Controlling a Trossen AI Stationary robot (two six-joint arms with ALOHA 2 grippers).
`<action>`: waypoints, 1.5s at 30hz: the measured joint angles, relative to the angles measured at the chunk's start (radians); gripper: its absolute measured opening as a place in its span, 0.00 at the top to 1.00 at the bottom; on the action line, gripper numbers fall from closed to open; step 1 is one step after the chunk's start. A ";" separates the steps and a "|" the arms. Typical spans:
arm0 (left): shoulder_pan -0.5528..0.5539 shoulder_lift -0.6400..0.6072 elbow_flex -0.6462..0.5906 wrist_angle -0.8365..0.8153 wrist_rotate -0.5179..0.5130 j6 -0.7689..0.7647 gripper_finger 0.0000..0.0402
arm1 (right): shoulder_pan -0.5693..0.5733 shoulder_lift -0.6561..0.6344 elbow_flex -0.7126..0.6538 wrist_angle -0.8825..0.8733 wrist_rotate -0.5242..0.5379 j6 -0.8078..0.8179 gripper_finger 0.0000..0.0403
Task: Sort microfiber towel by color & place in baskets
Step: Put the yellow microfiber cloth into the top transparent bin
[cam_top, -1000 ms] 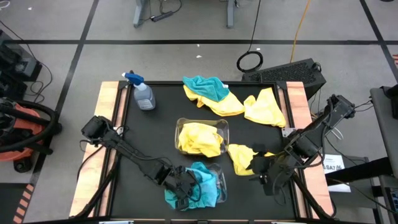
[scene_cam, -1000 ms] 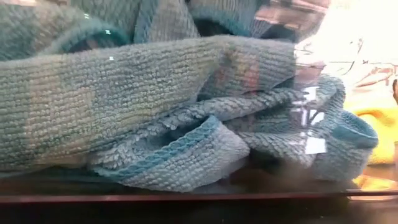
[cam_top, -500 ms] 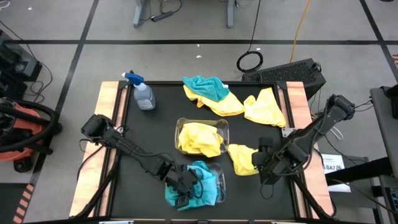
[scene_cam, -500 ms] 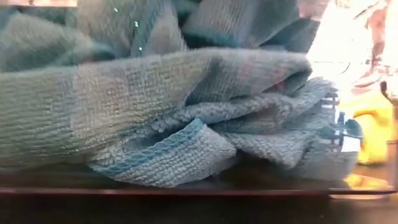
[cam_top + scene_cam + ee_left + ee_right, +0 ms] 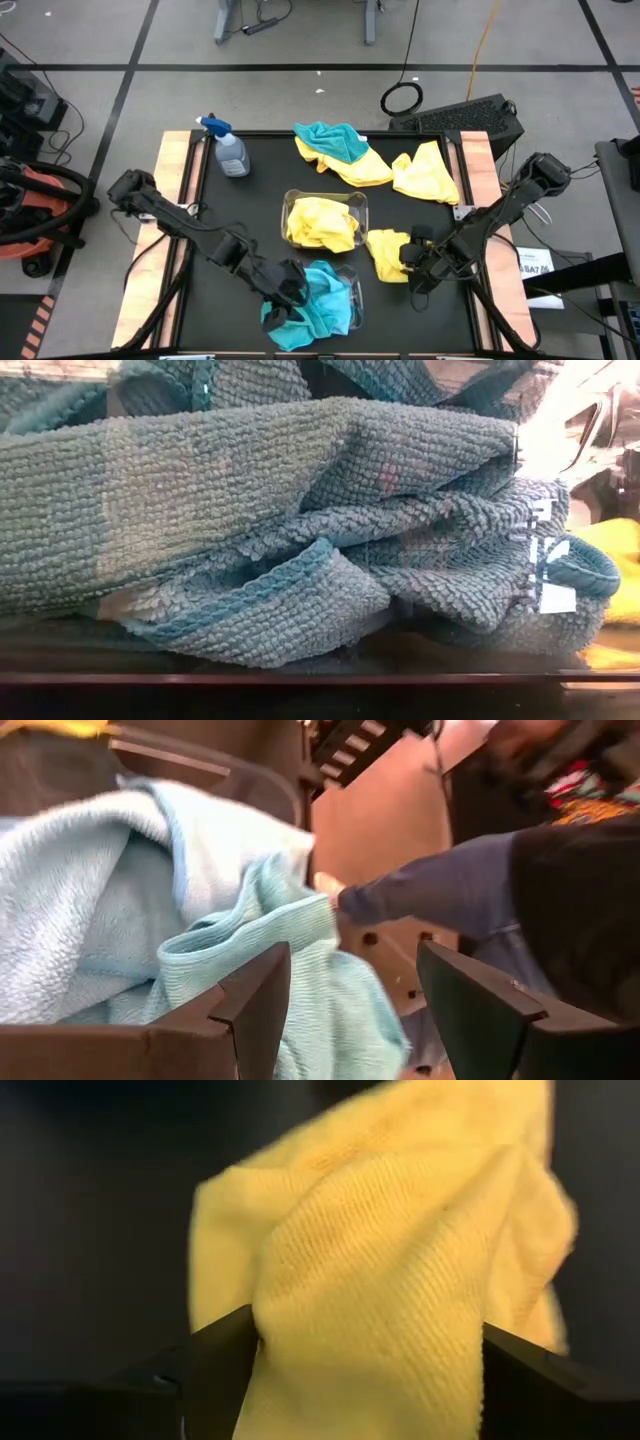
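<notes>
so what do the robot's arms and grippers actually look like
Both arms are dark, almost black, built of slim jointed links with bulkier round joints, and thin black cables run along them. The left gripper ends in two flat, angular black fingers. The right gripper has the same matte black, wedge-shaped fingers. No markings show.

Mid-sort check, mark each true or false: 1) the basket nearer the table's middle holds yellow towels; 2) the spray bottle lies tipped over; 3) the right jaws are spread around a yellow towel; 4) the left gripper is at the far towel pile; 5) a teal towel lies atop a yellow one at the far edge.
1) True: the clear plastic middle basket holds yellow cloth.
2) False: the clear spray bottle with blue trigger stands upright.
3) True: the right gripper, jaws open, straddles the loose yellow microfiber towel.
4) False: the left gripper is at the near clear basket of teal towels.
5) True: the teal microfiber towel overlaps a yellow one.
</notes>
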 joint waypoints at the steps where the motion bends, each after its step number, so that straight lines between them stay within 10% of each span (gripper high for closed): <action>1: 0.000 -0.015 0.000 0.000 0.000 -0.001 0.44 | -0.003 0.000 -0.021 0.023 -0.002 0.009 0.26; 9: 0.003 -0.108 0.000 0.005 -0.034 -0.004 0.44 | -0.005 0.000 -0.172 0.204 -0.038 0.124 0.34; 20: 0.005 -0.194 0.000 0.003 -0.087 0.002 0.44 | -0.005 0.000 -0.179 0.307 -0.070 0.110 0.96; 45: 0.008 -0.276 0.001 -0.089 -0.126 0.065 0.44 | -0.005 -0.054 0.020 0.264 -0.107 0.021 1.00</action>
